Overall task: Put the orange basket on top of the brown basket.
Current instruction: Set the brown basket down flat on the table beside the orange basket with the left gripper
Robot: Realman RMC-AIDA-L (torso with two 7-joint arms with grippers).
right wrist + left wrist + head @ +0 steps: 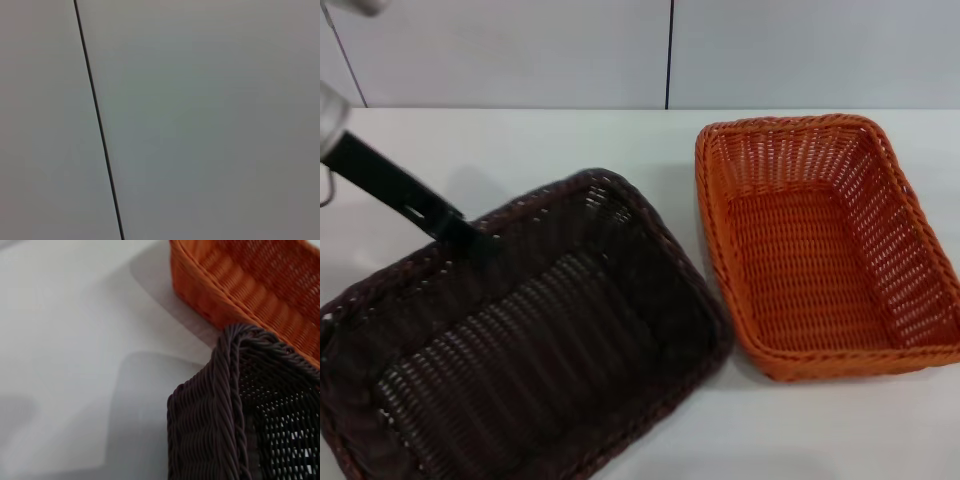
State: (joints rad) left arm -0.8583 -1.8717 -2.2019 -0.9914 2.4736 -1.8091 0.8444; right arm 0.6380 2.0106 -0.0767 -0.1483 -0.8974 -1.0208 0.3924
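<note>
Gripping brown basket (550,330) rim, left gripper (470,232)

Woven wicker-look baskets (820,250); smooth table (520,140)

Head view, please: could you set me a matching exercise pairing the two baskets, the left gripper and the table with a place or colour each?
Things:
1. orange basket
2. brown basket
3. left gripper
4. table

Descriptions:
A. white
B. on the robot's left side
C. on the robot's right side, resting flat
D. at the far rim of the dark basket

Pairs: 1-C, 2-B, 3-D, 4-A
</note>
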